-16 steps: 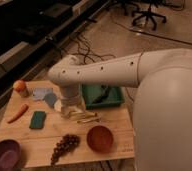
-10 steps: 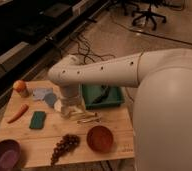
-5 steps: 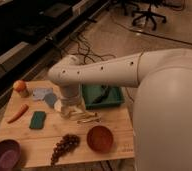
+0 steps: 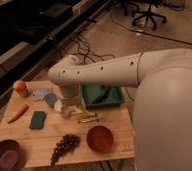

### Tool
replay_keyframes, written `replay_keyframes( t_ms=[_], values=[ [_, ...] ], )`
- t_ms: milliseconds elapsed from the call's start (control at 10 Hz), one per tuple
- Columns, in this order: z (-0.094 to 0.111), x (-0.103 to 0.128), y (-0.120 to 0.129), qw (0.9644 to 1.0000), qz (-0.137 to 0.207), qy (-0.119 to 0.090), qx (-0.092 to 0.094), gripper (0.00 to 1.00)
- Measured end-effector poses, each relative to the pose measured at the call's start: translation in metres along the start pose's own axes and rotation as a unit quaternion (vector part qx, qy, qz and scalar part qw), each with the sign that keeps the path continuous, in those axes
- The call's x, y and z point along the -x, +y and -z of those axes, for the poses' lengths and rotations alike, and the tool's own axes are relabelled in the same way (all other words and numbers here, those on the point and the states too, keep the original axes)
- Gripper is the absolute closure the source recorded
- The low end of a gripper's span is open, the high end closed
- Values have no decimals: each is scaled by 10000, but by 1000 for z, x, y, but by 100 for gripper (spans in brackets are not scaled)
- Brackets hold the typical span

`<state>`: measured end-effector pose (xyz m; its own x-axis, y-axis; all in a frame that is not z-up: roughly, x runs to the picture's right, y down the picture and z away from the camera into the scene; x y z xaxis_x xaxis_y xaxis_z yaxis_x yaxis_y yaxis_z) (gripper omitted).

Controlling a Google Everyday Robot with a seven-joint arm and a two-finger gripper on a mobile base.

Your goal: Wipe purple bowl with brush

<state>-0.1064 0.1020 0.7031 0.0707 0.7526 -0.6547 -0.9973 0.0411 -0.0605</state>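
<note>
Pickup step: end effector [image 4: 69,108] over desk [image 4: 116,122] centre, open, empty; next reach right for brush [image 4: 103,94] in tray [image 4: 117,103], then purple bowl [image 4: 5,155].

Two bowls: the purple bowl [image 4: 6,155] near left, the orange-brown bowl [image 4: 100,138] near centre; one brush [image 4: 103,94]; one green tray [image 4: 118,98]; one carrot [image 4: 17,113]; one gripper [image 4: 70,111], mid-table [image 4: 116,125].

White arm [image 4: 109,72] runs from the bulky right of frame to centre-left and bends down at the wrist [image 4: 69,92]. The gripper [image 4: 69,108] hangs below, pointing down, jaws apart.
</note>
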Motion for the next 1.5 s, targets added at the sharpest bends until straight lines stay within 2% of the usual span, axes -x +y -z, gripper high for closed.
replay_keyframes(
  t_ms=[500, 800, 1000, 1300, 1500],
  values=[
    [0, 0, -1, 10000, -11, -1, 4, 35],
    [6, 6, -22, 9994, -271, -187, 81, 35],
    [13, 20, -85, 9970, -625, -451, 117, 35],
    [22, 35, -170, 9925, -809, -914, 103, 35],
    [22, 36, -171, 9924, -796, -930, 122, 35]
  ],
)
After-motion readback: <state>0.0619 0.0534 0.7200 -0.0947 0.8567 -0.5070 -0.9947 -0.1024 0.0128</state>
